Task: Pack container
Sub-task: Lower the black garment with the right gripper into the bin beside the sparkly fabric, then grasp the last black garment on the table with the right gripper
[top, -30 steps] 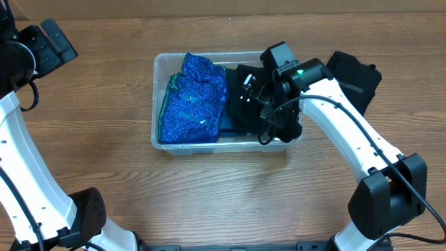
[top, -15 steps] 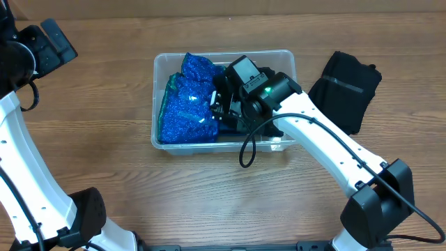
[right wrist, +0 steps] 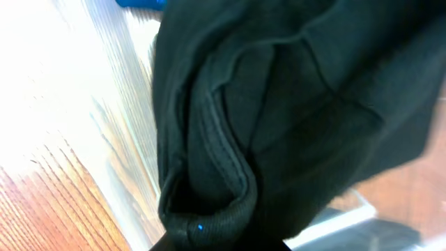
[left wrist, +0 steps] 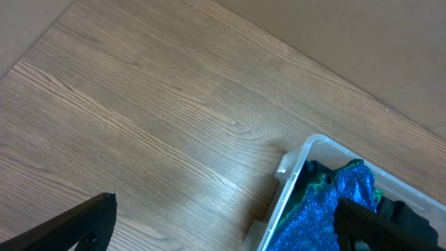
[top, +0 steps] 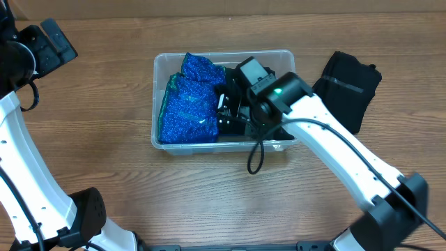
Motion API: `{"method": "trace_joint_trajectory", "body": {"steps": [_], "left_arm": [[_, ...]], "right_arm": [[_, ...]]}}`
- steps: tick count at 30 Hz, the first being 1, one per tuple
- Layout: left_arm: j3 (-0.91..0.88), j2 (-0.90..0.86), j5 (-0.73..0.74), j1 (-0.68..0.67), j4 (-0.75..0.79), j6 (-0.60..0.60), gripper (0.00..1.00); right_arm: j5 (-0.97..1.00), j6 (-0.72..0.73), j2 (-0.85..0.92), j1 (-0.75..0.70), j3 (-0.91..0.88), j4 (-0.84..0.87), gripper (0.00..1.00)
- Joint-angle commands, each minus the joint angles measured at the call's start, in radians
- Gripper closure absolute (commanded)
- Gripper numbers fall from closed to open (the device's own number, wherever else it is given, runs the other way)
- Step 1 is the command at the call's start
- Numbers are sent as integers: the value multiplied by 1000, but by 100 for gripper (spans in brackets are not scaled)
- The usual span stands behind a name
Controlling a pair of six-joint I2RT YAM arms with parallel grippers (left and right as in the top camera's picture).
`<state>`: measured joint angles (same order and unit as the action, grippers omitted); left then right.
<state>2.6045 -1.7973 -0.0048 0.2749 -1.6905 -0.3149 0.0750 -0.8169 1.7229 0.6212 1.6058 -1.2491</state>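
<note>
The clear container (top: 159, 66) stands mid-table. A sparkly blue cloth (top: 188, 104) fills its left half and a black garment (top: 235, 127) lies in its right half. My right gripper (top: 227, 111) is down inside the container, beside the blue cloth. In the right wrist view the black garment (right wrist: 279, 104) fills the frame and bunches at the jaws, which it hides. The container's clear wall (right wrist: 122, 139) shows beside it. My left gripper (left wrist: 223, 209) is open and empty, high over bare table left of the container (left wrist: 293, 160), with the blue cloth (left wrist: 313, 216) at the edge.
A second folded black garment (top: 348, 87) lies on the wooden table right of the container. My left arm (top: 42, 45) hangs at the far left. A wall edge runs along the table's back.
My right gripper carried the black garment from the container's right end leftward toward the blue cloth, then eased back a little to the right. The left arm has not moved.
</note>
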Motion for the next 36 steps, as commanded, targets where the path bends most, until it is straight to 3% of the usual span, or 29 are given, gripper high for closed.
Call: {"method": "trace_joint_trajectory", "body": {"steps": [1,11,13,17,19,21,25,28,30,33,36], "left_arm": [[0,-2,-5,0,1,4,0],[0,-2,-5,0,2,4,0],[0,-2,-5,0,1,4,0],[0,-2,-5,0,1,4,0],[0,-2,-5,0,1,4,0],[0,-2,-5,0,1,4,0],[0,-2,-5,0,1,4,0],[0,-2,-5,0,2,4,0],[0,-2,-5,0,1,4,0],[0,-2,-5,0,1,4,0],[0,-2,-5,0,1,4,0]], "right_arm": [[-83,-2,-57,5,40,10,96],[-102,-2,72,-6,31,4,95],[-43,2,79,-6,31,-6,84],[137,53,56,-6,47,-6,71],[160,117,30,-6,74,-5,68],[159,219,-2,-16,104,18,57],[47,450,-67,-90,159,70,19],[-112,456,-95,-174,168,74,4],[-159,531,-98,-236,168,89,3],[-297,816,-89,-435,168,121,2],[-412,984,-69,-616,168,124,5]]}}
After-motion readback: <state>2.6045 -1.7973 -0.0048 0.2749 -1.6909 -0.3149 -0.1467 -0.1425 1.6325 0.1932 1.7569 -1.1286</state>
